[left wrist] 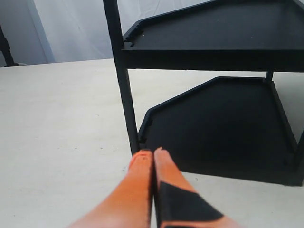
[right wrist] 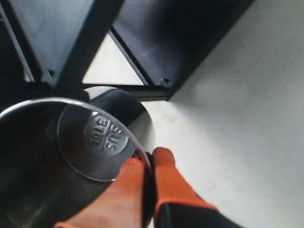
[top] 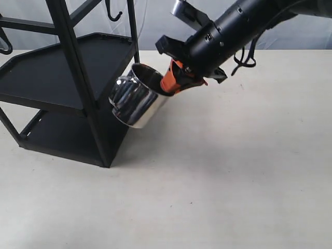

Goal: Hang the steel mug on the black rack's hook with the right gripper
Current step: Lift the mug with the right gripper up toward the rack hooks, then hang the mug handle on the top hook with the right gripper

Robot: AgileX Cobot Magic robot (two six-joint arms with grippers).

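Right gripper point(top: 167, 87) holding the steel mug point(top: 136, 101) aloft beside the black rack point(top: 67, 83).

Its orange fingers point(right wrist: 164, 178) are pinching the mug's rim, tilting it above the tabletop point(top: 233, 171), well below a hook point(top: 113, 11) (the left gripper point(left wrist: 153, 154) is sitting closed, empty, facing the rack).

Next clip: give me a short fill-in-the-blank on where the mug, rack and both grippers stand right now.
1. The right gripper grips the steel mug by its ____.
2. The mug hangs tilted in the air beside the black rack, not yet on the ____.
3. The left gripper has its fingers ____ and holds nothing.
4. Stamped inside the mug's bottom is "SUS ____".

Missing words: rim; hook; shut; 316
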